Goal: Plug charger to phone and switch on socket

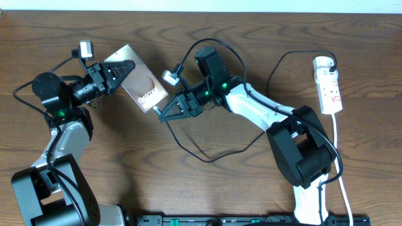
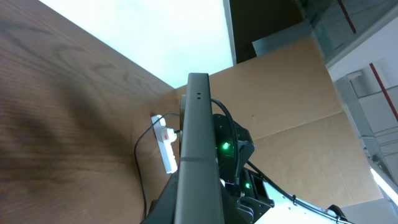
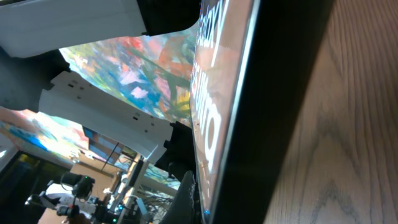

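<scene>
Left gripper (image 1: 118, 70): jaws clenched on upper-left end of flat pale beige glossy smartphone (image 1: 143, 88), upper centre-left. Right gripper (image 1: 163, 115): jaws clenched on thin black charger cable (image 1: 195, 152) tip at smartphone's lower corner. White elongated power strip (image 1: 328, 85) upper right on brown wooden tabletop (image 1: 207, 194), well apart.

We're looking down on a dark brown wooden table (image 1: 207, 188), its grain running left to right, and along the top edge we've got a thin pale strip (image 1: 188, 5) of whatever lies behind. At the bottom edge sits a black rail (image 1: 239, 220) with small green marks. Over on the left wrist view, we see brown cardboard panels (image 2: 280, 93) beyond the table, a bright white surface (image 2: 155, 31) beside them, and pale panels with red lines (image 2: 367, 68) at the right.
</scene>
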`<state>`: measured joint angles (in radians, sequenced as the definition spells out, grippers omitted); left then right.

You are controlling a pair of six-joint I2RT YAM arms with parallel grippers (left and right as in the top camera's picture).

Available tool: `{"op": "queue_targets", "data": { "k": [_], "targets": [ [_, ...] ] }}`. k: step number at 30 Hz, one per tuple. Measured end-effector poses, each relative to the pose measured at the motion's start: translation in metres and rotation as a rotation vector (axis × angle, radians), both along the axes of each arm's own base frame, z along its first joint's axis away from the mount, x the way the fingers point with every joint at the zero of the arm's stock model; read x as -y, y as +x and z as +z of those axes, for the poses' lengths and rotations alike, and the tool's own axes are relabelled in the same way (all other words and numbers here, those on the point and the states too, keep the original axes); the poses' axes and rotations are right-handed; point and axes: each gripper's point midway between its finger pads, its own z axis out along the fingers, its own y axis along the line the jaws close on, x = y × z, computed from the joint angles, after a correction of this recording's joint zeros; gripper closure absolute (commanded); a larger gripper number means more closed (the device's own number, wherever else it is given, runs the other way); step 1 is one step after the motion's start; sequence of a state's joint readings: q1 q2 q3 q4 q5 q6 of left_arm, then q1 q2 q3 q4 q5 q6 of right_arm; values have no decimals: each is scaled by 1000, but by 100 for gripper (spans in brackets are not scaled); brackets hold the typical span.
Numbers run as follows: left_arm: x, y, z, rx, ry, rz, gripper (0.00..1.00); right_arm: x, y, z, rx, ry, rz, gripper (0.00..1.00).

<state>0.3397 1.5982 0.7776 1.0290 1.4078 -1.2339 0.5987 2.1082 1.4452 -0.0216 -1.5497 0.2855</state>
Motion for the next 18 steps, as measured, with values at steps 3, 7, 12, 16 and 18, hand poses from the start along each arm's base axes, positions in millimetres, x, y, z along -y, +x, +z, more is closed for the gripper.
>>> {"op": "queue_targets", "data": {
  "k": [3, 7, 12, 16, 18],
  "targets": [
    [-2, 0, 0, 0, 0, 5, 93, 0, 0, 0, 0, 0, 0, 99],
    [-10, -2, -1, -1, 3, 10, 93, 2, 4, 0, 2, 0, -9, 99],
    [-12, -3, -1, -1, 4, 6, 93, 5, 7, 0, 4, 2, -19, 99],
    [-11, -4, -1, -1, 4, 2, 93, 5, 7, 0, 3, 2, -19, 99],
    [-9, -3, -1, -1, 4, 0, 93, 5, 7, 0, 3, 2, -18, 99]
  ]
}}
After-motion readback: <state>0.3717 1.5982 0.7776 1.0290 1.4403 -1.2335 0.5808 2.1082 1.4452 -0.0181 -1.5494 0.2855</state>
